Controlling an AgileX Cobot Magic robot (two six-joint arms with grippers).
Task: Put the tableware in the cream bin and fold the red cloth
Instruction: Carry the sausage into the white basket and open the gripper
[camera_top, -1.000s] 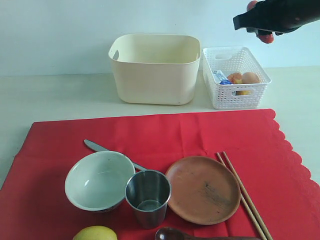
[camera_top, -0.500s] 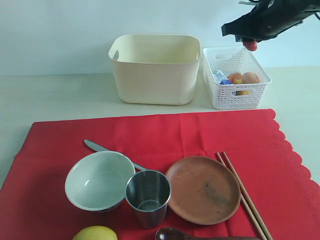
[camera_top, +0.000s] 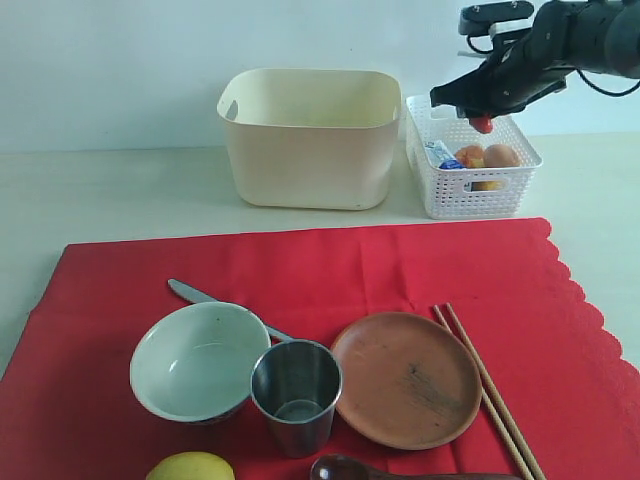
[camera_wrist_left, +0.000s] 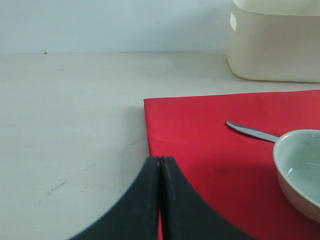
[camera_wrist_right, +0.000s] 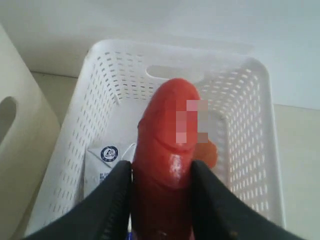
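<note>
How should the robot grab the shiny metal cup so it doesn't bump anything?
Probably by the rim, coming straight down. The steel cup stands upright with its mouth open, so its thin wall can be pinched from inside and outside. The bowl and plate crowd its sides, so a sideways grab looks cramped.

Place: a staged robot test bench, lab-like, dressed as a dining table.
Surface: scuffed off-white tabletop (camera_wrist_left: 65, 125).
Backdrop: plain pale wall (camera_top: 110, 60).
Props: bright red scalloped cloth (camera_top: 400, 260) laid as a place setting; large cream plastic bin (camera_top: 305, 160) and small white lattice basket (camera_top: 470, 195) behind.
Machinery: black jointed robot arm (camera_top: 585, 35) with cabling overhead.
</note>
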